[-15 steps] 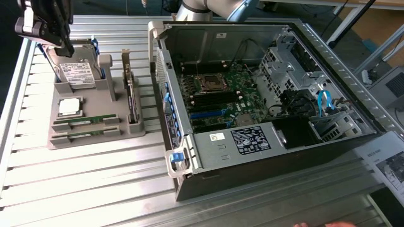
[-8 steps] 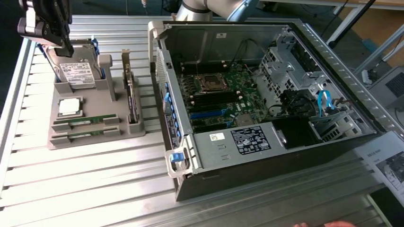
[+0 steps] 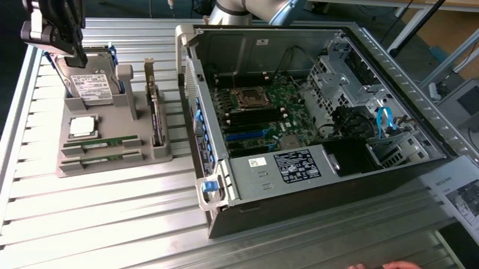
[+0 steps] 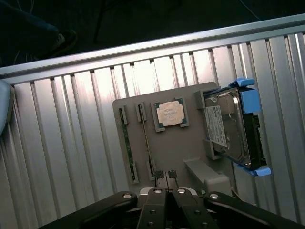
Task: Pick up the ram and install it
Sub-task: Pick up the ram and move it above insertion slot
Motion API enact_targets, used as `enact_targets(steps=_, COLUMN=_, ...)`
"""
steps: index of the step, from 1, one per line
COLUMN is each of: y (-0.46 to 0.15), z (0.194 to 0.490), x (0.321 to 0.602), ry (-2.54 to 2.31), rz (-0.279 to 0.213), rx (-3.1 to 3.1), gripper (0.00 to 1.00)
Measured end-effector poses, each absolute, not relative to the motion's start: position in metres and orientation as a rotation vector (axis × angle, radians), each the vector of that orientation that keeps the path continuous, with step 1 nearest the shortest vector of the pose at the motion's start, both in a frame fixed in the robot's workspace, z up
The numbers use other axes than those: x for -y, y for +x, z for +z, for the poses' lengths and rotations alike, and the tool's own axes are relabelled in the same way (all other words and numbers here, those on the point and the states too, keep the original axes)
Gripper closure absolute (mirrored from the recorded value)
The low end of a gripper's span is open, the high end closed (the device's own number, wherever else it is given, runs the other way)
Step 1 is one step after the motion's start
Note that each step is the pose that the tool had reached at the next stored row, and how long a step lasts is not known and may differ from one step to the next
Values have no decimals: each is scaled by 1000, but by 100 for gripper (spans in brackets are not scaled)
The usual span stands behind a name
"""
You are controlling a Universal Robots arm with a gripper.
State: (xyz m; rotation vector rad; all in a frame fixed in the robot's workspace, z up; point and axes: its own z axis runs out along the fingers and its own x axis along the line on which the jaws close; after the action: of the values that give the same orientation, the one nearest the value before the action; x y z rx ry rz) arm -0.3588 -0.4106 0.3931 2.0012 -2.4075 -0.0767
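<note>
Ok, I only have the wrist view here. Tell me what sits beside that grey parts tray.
Observer: An open computer case lies to the exterior view's right of the tray, with its motherboard exposed.
Operator: Say what else stands on the tray.
Observer: An upright expansion card stands in a slot along the tray's edge nearest the case.
Operator: Report anyone nearby.
Observer: Part of a person's hand shows at the exterior view's lower edge, in front of the case.
</note>
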Motion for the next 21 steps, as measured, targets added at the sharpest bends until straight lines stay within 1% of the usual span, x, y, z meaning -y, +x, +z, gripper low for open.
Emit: enact_targets(steps=21, y=-359, z=393, x=411, ry=2041, rz=-76, rx=2372, gripper=90)
